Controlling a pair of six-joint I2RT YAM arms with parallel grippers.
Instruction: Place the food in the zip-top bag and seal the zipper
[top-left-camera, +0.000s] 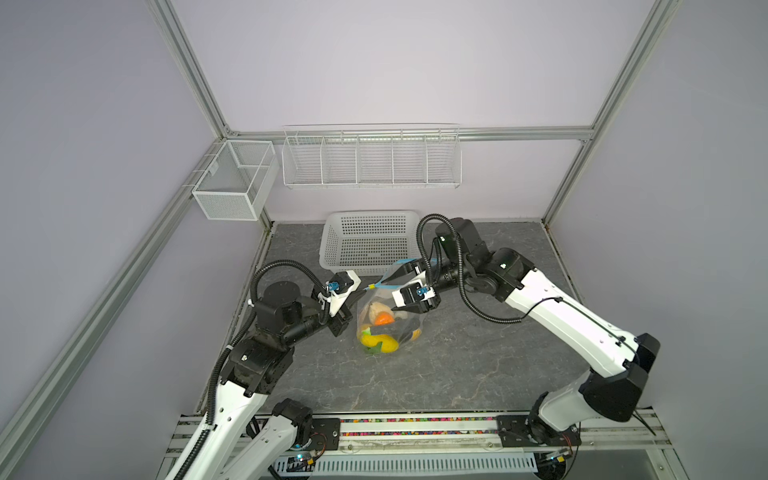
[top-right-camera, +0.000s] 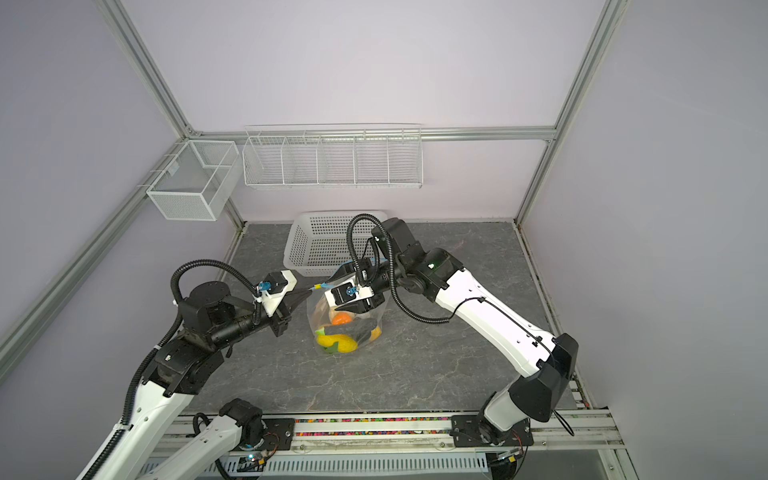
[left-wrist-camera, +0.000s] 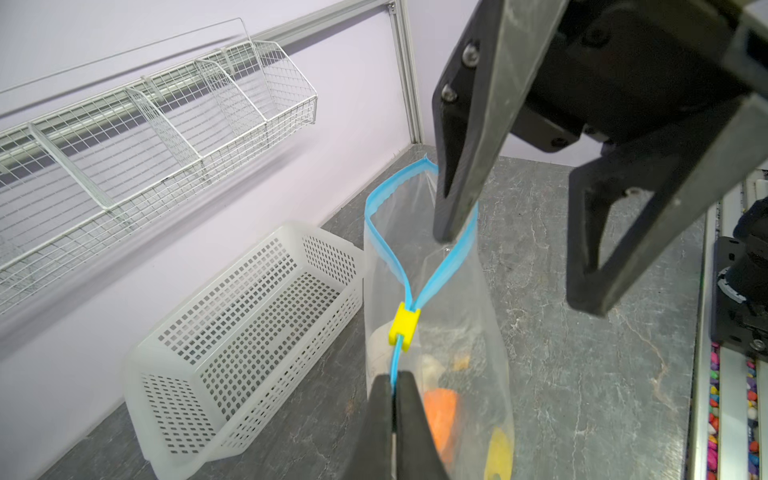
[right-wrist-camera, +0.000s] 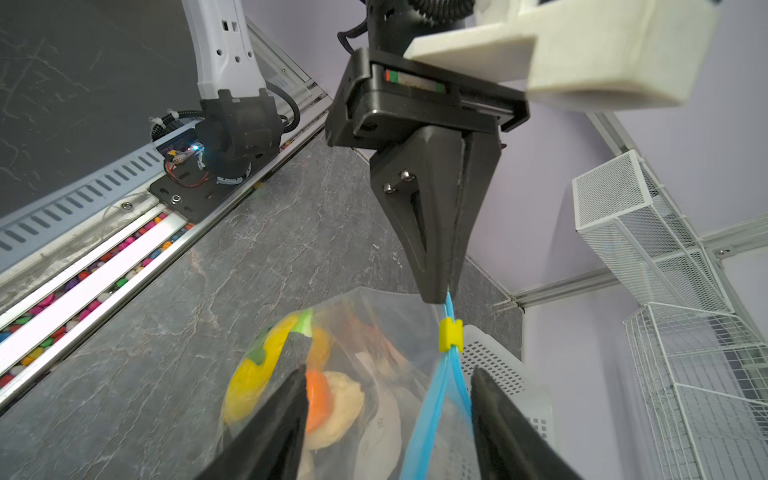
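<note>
Since the left hand (left-wrist-camera: 394, 376) clamps the zipper (left-wrist-camera: 440, 274) end to tension it, right hand (right-wrist-camera: 390, 374) straddles it, jaws apart; food (top-left-camera: 380, 340) inside zip-top bag (top-left-camera: 374, 307), mid-bench (top-left-camera: 478, 365), before basket (top-left-camera: 365, 237).

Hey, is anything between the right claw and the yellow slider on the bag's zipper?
Nothing visible. The open right claw straddles the zipper just short of the slider; the left claw pinches the zipper beyond it.
</note>
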